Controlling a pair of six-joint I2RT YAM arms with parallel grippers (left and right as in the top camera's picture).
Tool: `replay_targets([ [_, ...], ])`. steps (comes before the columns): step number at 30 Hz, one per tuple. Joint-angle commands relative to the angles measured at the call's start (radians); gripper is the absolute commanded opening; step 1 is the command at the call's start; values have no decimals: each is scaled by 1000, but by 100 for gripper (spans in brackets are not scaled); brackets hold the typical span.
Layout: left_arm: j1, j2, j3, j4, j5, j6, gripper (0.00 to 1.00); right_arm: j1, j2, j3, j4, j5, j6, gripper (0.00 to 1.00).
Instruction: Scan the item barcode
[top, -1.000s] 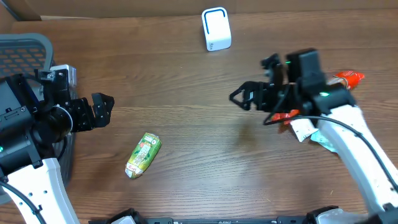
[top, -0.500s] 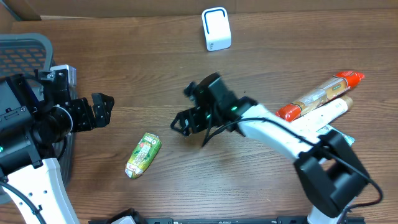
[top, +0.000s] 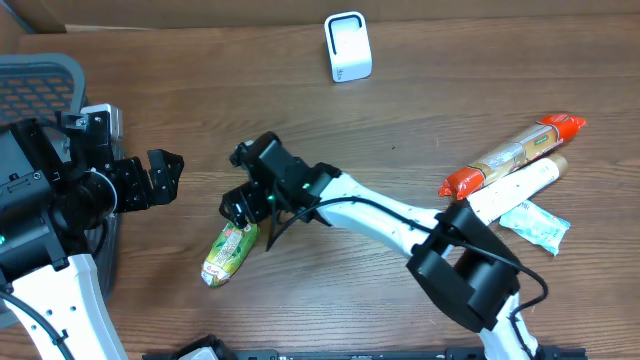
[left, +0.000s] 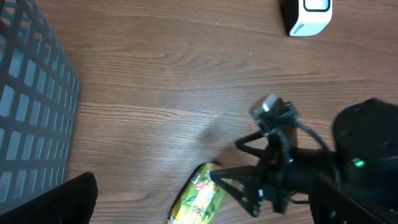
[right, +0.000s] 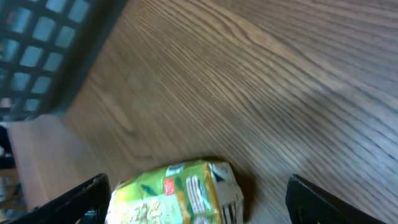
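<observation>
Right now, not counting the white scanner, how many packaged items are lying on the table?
4. A green pouch left of centre; at the right edge an orange-red tube, a white tube beside it, and a pale sachet below. The right arm may hide more.

Three views, one desk (top: 420, 110)
Overhead looks straight down on the whole top; the left wrist camera looks from the left edge, farther off; the right wrist camera hangs close and low (all three share the green pouch (top: 225, 255)).
</observation>
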Motion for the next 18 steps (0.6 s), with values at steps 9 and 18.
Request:
replay_targets([
  [9, 5, 2, 2, 3, 18, 23, 100, 113, 89, 34, -168, 347, 1, 82],
  [18, 5, 2, 2, 3, 18, 23, 99, 31, 91, 34, -414, 510, 92, 82],
])
